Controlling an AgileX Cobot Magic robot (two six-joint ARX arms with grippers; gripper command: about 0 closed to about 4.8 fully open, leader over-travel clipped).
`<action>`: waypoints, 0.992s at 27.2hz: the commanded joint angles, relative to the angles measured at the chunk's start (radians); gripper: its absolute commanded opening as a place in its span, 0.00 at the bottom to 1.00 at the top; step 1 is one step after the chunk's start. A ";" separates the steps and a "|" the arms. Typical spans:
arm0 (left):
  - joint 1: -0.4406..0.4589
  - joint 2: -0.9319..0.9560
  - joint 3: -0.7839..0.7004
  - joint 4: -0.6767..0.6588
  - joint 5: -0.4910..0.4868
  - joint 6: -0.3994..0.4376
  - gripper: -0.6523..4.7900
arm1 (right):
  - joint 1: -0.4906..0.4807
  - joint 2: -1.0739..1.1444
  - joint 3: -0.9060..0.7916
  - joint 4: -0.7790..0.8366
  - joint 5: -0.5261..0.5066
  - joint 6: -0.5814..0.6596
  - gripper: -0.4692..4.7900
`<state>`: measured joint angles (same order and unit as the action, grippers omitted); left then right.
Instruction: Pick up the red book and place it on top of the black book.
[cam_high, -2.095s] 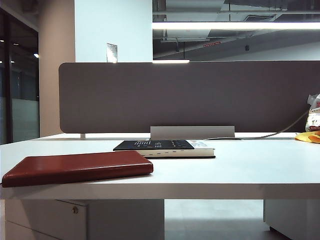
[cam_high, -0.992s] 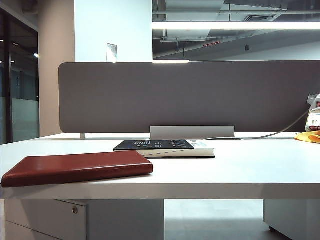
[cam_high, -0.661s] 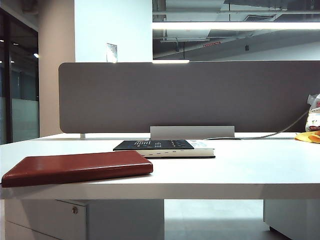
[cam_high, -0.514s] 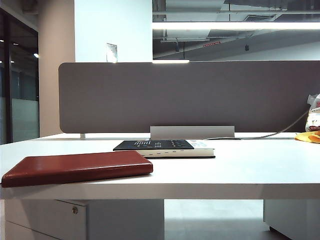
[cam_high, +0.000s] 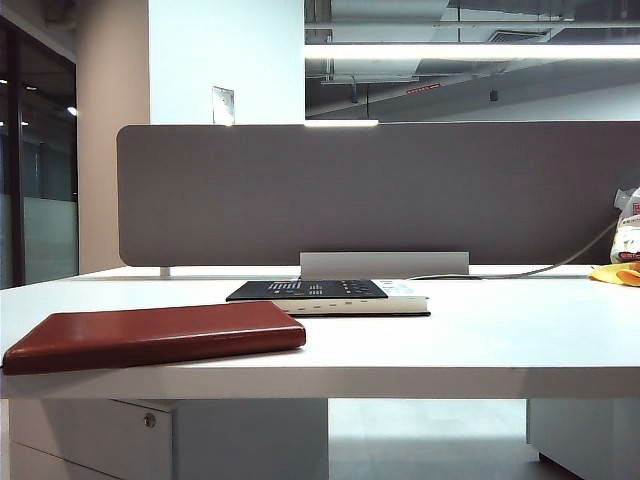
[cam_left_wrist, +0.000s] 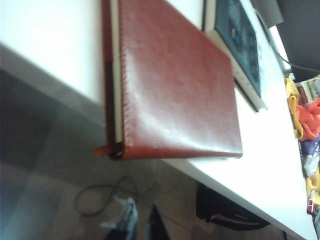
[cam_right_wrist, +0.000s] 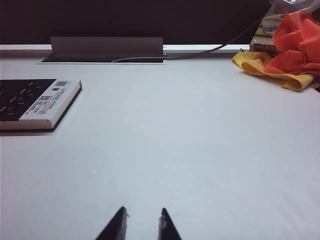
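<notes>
Exterior view: we are looking low across the white counter (cam_high: 480, 340), and nearest to us, at the lower left of the frame, the red book (cam_high: 155, 335) is lying flat with its long side right along the counter's front edge. We are judging that this placing is leaving the cover easy to reach from the near side. Neither arm is showing in this view.

In the left wrist view we are looking down over the red book (cam_left_wrist: 175, 85), and one short end is jutting past the counter edge, with the floor and a cable below it. Dark tips of the left tool (cam_left_wrist: 137, 227) are showing at the bottom middle of that frame, blurred and well short of the book; the tips seem close together with nothing between them, so the book is not yet gripped.

Farther back, near the middle of the exterior frame, the black book (cam_high: 325, 295) is lying flat, cover up, apart from the red one; its level top is a ready landing place.

In the right wrist view the right tool (cam_right_wrist: 142, 225) is sitting low over bare counter, tips slightly apart and empty, with the black book (cam_right_wrist: 35, 102) at the left and orange and yellow cloths (cam_right_wrist: 282, 55) at the upper right.
</notes>
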<state>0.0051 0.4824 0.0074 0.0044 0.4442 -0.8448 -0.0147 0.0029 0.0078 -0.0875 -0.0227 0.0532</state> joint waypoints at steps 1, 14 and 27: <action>-0.002 0.060 0.000 0.012 0.015 -0.019 0.18 | 0.001 0.000 -0.003 0.013 -0.003 0.003 0.25; -0.002 0.455 0.003 0.272 0.061 -0.031 0.46 | 0.001 0.000 -0.003 0.009 -0.003 0.003 0.25; -0.001 0.649 0.005 0.608 0.188 -0.145 0.46 | 0.001 0.000 -0.003 -0.040 -0.002 0.003 0.25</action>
<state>0.0048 1.1328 0.0101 0.5808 0.6216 -0.9798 -0.0147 0.0029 0.0078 -0.1333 -0.0227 0.0544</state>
